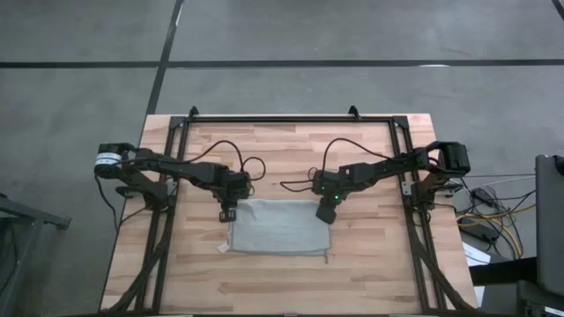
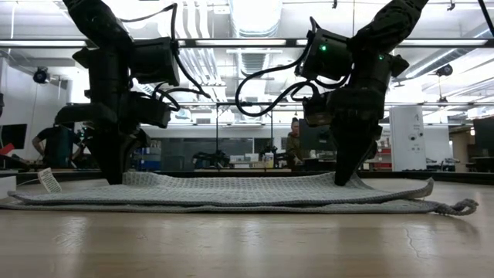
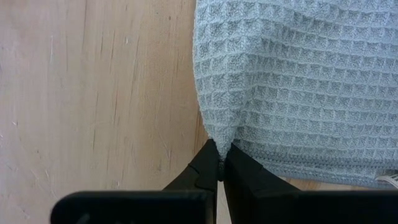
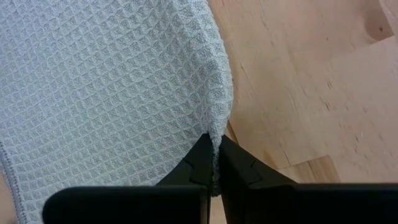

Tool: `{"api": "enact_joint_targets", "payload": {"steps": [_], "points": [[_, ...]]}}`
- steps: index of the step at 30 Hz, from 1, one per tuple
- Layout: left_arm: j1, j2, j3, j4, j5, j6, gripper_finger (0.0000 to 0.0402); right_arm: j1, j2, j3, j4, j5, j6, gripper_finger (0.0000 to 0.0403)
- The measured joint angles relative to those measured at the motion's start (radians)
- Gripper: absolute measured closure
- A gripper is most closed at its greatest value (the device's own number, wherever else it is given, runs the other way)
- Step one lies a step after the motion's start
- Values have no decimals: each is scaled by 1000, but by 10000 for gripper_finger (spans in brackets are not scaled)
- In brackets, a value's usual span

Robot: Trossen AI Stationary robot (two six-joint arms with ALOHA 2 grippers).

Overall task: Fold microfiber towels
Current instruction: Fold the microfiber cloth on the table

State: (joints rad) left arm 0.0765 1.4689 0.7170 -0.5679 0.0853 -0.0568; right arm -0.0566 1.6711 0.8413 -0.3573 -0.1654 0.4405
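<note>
From the high view, the wooden table [image 1: 282, 282] carries one grey-green microfiber towel [image 1: 278, 231], which lies flat in the middle part of the table, a little toward the front edge. It looks like a wide rectangle, with a small white tag [image 1: 224, 247] at its front left corner. The left gripper [image 1: 227, 211] stands at the back left corner of the towel, and the right gripper [image 1: 326, 211] at the back right corner. No container is seen on the table.

In the low view, the towel [image 2: 231, 194] lies in two layers on the wood, the upper layer a little shorter than the lower one. The left gripper [image 2: 114, 176] and the right gripper [image 2: 345, 177] both point down and touch the back edge of the upper layer, where the cloth rises slightly. The tag [image 2: 49, 180] sticks up at the left end. Behind the table there are people in the room, far away.

In the left wrist view, the left gripper [image 3: 221, 167] has its fingers clenched on a corner of the towel [image 3: 298, 81], pinching the waffle cloth into a point.

In the right wrist view, the right gripper [image 4: 214, 163] pinches the other corner of the towel [image 4: 106, 87] in the same way, with its fingers closed tightly on it.
</note>
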Motion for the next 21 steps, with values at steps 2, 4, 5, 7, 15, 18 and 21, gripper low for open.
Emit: {"api": "enact_joint_targets", "payload": {"steps": [2, 4, 5, 7, 15, 18, 21], "points": [[-1, 0, 0, 0, 0, 0, 387, 0, 0, 0, 0, 0, 1, 394], [-1, 0, 0, 0, 0, 0, 387, 0, 0, 0, 0, 0, 1, 394], [-1, 0, 0, 0, 0, 0, 387, 0, 0, 0, 0, 0, 1, 394], [-1, 0, 0, 0, 0, 0, 387, 0, 0, 0, 0, 0, 0, 394], [-1, 0, 0, 0, 0, 0, 387, 0, 0, 0, 0, 3, -48, 394], [-1, 0, 0, 8, 0, 0, 387, 0, 0, 0, 1, 3, -56, 394], [-1, 0, 0, 18, 0, -18, 387, 0, 0, 0, 2, 6, -56, 394]]}}
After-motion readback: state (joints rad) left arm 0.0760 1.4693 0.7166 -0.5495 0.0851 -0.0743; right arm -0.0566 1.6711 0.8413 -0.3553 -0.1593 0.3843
